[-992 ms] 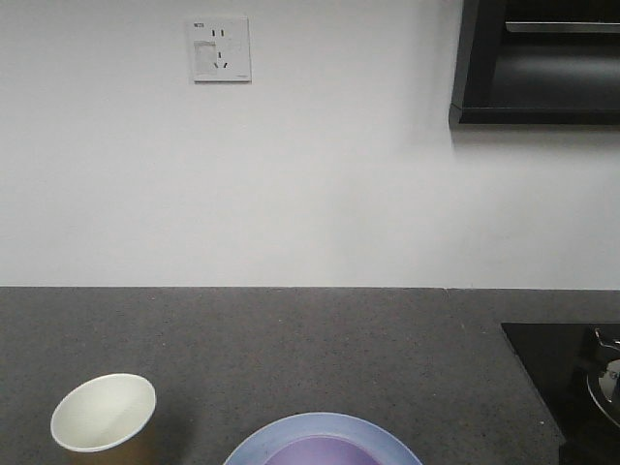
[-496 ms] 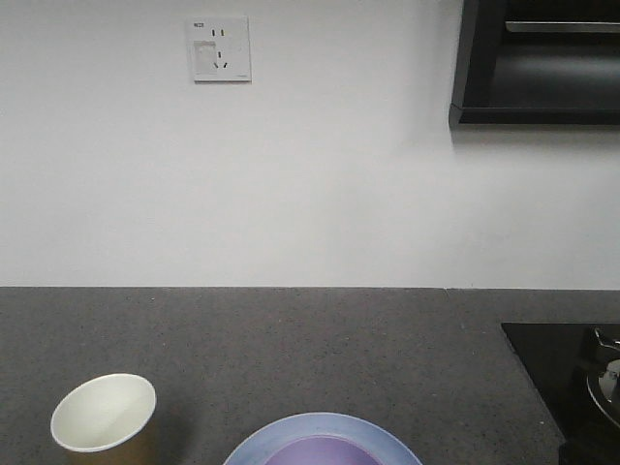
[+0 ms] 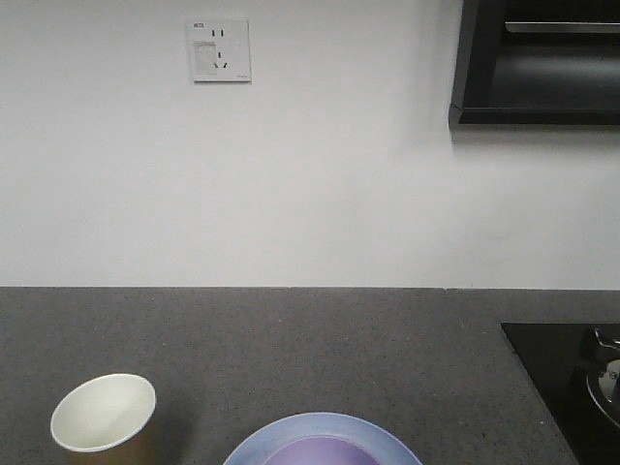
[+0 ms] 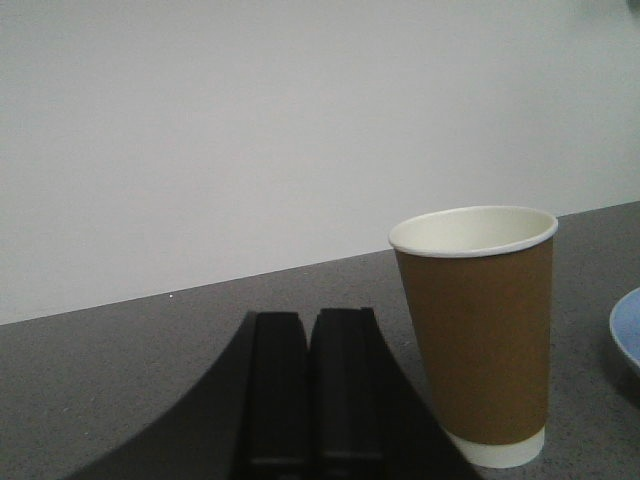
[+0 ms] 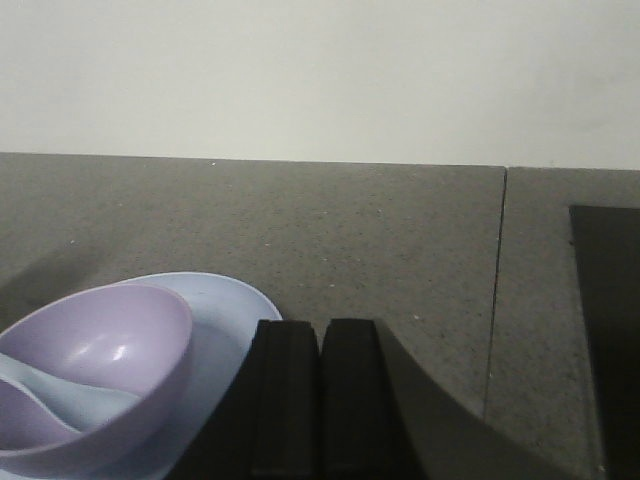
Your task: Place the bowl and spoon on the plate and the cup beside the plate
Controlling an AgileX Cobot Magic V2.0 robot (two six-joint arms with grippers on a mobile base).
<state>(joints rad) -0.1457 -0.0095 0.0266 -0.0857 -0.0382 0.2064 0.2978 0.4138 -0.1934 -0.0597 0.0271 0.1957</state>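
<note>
Since the spoon (image 5: 60, 400) already lies in the bowl (image 5: 95, 370) on the plate (image 5: 225, 310), the cup (image 4: 478, 330) stands just right of the pressed-together, empty left gripper (image 4: 312, 460), while the right gripper (image 5: 320, 465), equally closed and empty, sits right of the plate.

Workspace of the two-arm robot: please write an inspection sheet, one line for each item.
Surface: dark grey speckled counter, with a seam on the right.
Job's things: purple bowl sits on the blue plate; spoon lies in the bowl; paper cup stands upright beside the plate, apart from it.
Clutter: nothing seen.
Grippers: left gripper closed and empty, next to the cup; right gripper closed and empty, next to the plate.
Cables: nothing seen.
Surroundings: white wall with a socket; black cabinet at upper right; black hob at right.
</note>
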